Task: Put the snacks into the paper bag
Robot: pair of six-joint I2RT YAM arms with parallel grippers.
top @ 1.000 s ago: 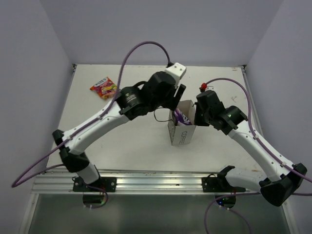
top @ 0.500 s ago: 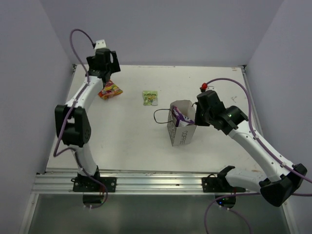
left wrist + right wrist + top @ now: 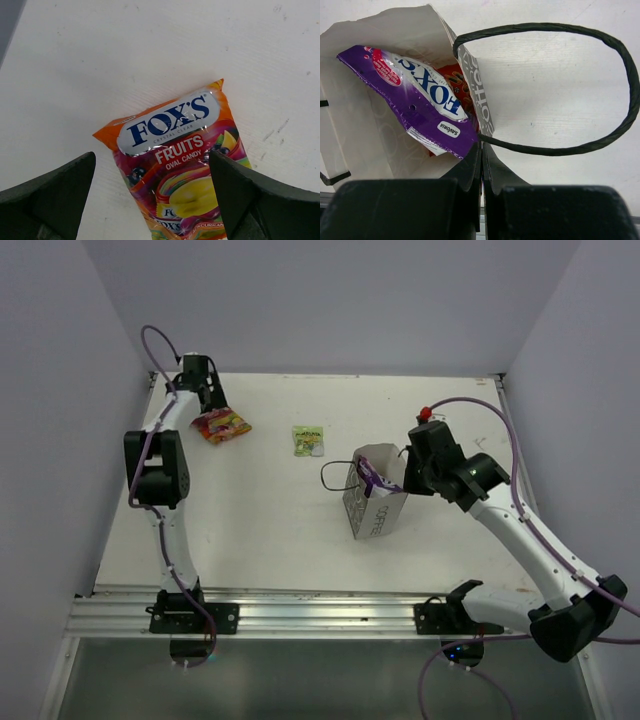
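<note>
Left gripper (image 3: pixel 152 167): fingers wide apart, straddling the red-yellow packet (image 3: pixel 175 130), which lies flat at the table's (image 3: pixel 260 530) far left. Right gripper (image 3: pixel 481 165): pinched together on the paper bag's (image 3: pixel 372 512) rim, right of centre. Purple packet (image 3: pixel 420 100) and red-orange packet (image 3: pixel 454 80) are inside the bag. Pale green packet (image 3: pixel 308 440) lies on the table between the bag and the red-yellow one.
</note>
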